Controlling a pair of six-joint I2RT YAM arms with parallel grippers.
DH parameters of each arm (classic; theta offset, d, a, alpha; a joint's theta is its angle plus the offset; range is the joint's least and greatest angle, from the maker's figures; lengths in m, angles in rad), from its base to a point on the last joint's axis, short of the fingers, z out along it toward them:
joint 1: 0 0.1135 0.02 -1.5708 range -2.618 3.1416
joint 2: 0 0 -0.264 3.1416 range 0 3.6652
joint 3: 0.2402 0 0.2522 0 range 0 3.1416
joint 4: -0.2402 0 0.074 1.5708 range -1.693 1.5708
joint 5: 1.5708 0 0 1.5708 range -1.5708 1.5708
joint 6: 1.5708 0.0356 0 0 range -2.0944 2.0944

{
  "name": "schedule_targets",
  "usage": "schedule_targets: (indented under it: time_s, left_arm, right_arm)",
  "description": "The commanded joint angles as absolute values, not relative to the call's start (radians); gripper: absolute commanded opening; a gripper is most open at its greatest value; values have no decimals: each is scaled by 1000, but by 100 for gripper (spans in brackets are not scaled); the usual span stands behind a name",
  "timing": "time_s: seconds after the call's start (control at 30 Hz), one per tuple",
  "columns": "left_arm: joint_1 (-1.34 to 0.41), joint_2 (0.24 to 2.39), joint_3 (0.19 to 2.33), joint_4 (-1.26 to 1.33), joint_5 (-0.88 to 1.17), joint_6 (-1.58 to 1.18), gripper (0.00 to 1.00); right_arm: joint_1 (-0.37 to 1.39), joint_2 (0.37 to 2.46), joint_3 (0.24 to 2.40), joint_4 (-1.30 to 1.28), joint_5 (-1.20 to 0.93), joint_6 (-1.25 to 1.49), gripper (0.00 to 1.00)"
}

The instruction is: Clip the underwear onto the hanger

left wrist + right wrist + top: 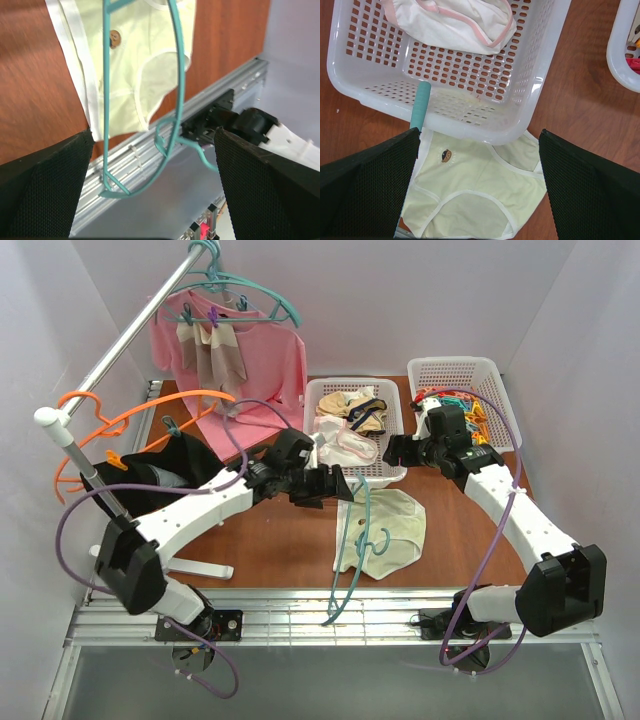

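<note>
The cream-yellow underwear (388,530) lies flat on the brown table in front of the white basket. It shows in the left wrist view (135,60) and the right wrist view (480,190). The teal hanger (352,550) lies across the underwear's left side, and its lower end juts past the table's front edge. The hanger also shows in the left wrist view (177,80), and one end of it in the right wrist view (420,106). My left gripper (340,488) is open, with the hanger between its fingers. My right gripper (393,450) is open and empty over the basket's near corner (480,185).
The white basket (392,390) (540,85) holds pink-and-white underwear (455,20) and other garments. A second basket (492,375) at the back right holds coloured clips. An orange hanger (130,415), another teal hanger and a pink shirt (265,355) hang on the rail at left. A metal rail (330,625) runs along the table front.
</note>
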State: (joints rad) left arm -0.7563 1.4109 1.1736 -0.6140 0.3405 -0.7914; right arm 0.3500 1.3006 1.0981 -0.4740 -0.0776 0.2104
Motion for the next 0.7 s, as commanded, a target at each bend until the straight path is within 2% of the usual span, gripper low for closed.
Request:
schedule_targets:
  time_s: [0.0,0.67]
  left_arm:
    - [-775,1489,1271,-647,290,-758,88]
    - [-928,1629,1324,-552,244,-796,89]
  right_arm:
    - [356,1258,1088,-483,-61,215,87]
    - [354,1252,1063,-483,-75,225,87]
